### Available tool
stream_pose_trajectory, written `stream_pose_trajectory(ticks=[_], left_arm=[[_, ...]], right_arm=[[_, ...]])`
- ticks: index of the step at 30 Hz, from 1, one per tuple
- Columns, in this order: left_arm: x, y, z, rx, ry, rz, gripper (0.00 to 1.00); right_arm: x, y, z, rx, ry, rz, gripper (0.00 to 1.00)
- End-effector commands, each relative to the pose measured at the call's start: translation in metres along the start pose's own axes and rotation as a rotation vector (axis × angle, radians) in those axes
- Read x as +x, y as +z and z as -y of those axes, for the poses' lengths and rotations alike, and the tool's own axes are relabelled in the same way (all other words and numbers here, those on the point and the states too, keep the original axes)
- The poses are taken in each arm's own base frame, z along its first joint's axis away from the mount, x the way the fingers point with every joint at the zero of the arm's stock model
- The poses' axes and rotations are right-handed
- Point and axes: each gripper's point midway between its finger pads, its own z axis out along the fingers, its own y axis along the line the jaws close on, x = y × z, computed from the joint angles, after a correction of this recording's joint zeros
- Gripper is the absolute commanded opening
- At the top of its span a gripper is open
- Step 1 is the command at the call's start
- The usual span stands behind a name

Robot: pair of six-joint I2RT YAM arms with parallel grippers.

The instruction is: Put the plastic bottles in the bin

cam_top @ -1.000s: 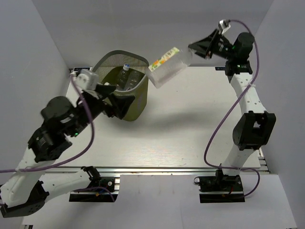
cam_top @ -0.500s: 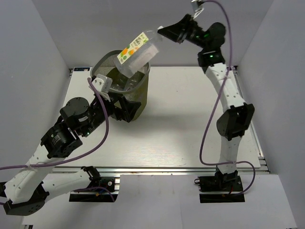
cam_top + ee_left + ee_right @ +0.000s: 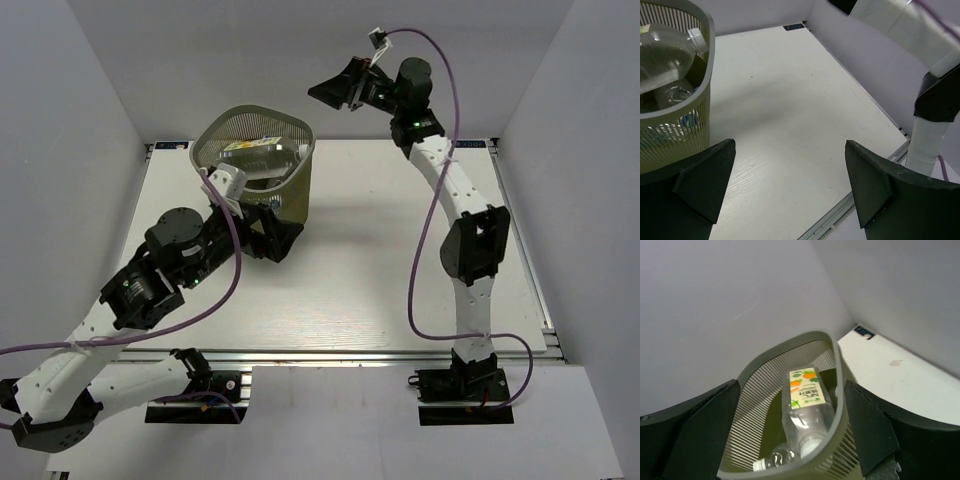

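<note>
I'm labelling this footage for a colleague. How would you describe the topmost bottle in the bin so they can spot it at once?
Toward the far left of the white table stands an olive-green mesh bin. Inside it, lying on top of the other clear bottles, is a large clear bottle. It alone shows a white label with orange and green print.

A labelled bottle (image 3: 250, 147) lies inside the bin (image 3: 294, 198), right claw (image 3: 325, 88) empty nearby.

Bright even overhead light; soft shadows on table (image 3: 400, 260); frames sharp.
</note>
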Motion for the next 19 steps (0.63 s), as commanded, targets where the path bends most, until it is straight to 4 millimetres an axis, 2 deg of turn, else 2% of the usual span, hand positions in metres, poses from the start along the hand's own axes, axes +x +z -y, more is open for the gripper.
stream_pose_trajectory(ticks=[1, 2, 3, 4, 5, 6, 7, 8, 9, 10, 11, 12, 13, 14, 15, 16, 17, 18, 19], left_arm=[[0.013, 0.009, 0.005, 0.033, 0.002, -0.019, 1.0], [0.013, 0.011, 0.007, 0.048, 0.0, -0.011, 1.0], [0.024, 0.018, 0.005, 0.041, 0.004, -0.034, 1.0], [0.029, 0.019, 0.009, 0.07, 0.004, -0.046, 1.0], [0.04, 0.025, 0.01, 0.079, 0.006, -0.065, 1.0], [0.05, 0.029, 0.01, 0.083, 0.009, -0.095, 1.0], [0.06, 0.032, 0.012, 0.104, 0.019, -0.125, 1.0], [0.077, 0.033, 0.009, 0.106, 0.023, -0.163, 1.0], [0.088, 0.036, 0.009, 0.112, 0.024, -0.189, 1.0], [0.098, 0.037, 0.01, 0.129, 0.023, -0.208, 1.0], [0.12, 0.038, 0.002, 0.113, 0.027, -0.255, 1.0], [0.129, 0.039, 0.002, 0.121, 0.027, -0.27, 1.0], [0.132, 0.037, 0.002, 0.131, 0.026, -0.269, 1.0], [0.146, 0.037, -0.003, 0.123, 0.038, -0.297, 1.0], [0.148, 0.038, -0.003, 0.124, 0.038, -0.296, 1.0], [0.148, 0.038, -0.003, 0.124, 0.038, -0.296, 1.0], [0.151, 0.039, -0.004, 0.125, 0.048, -0.296, 1.0], [0.146, 0.038, -0.003, 0.13, 0.046, -0.279, 1.0], [0.15, 0.038, -0.004, 0.127, 0.047, -0.288, 1.0]], right_arm=[[-0.099, -0.052, -0.074, 0.043, -0.292, 0.147, 0.9], [-0.109, -0.063, -0.08, 0.073, -0.424, 0.151, 0.9], [-0.096, -0.069, -0.061, 0.15, -0.398, 0.1, 0.9], [-0.088, -0.085, -0.053, 0.225, -0.368, 0.042, 0.9], [-0.076, -0.099, -0.042, 0.292, -0.44, -0.035, 0.9], [-0.067, -0.109, -0.028, 0.363, -0.443, -0.078, 0.9], [-0.045, -0.125, -0.013, 0.431, -0.443, -0.177, 0.9], [-0.036, -0.146, -0.007, 0.543, -0.425, -0.23, 0.9], [-0.019, -0.16, 0.009, 0.599, -0.441, -0.3, 0.9], [0.009, -0.182, 0.016, 0.66, -0.391, -0.385, 0.9], [0.009, -0.192, 0.007, 0.685, -0.412, -0.389, 0.9], [0.027, -0.216, 0.032, 0.808, -0.403, -0.445, 0.9], [0.035, -0.227, 0.03, 0.824, -0.408, -0.449, 0.9], [0.047, -0.246, 0.032, 0.874, -0.409, -0.459, 0.9], [0.042, -0.255, 0.019, 0.879, -0.465, -0.439, 0.9], [0.075, -0.268, 0.036, 0.899, -0.448, -0.492, 0.9], [0.058, -0.272, 0.018, 0.906, -0.491, -0.413, 0.9], [0.058, -0.272, 0.017, 0.9, -0.502, -0.392, 0.9], [0.079, -0.278, 0.022, 0.884, -0.472, -0.432, 0.9]])
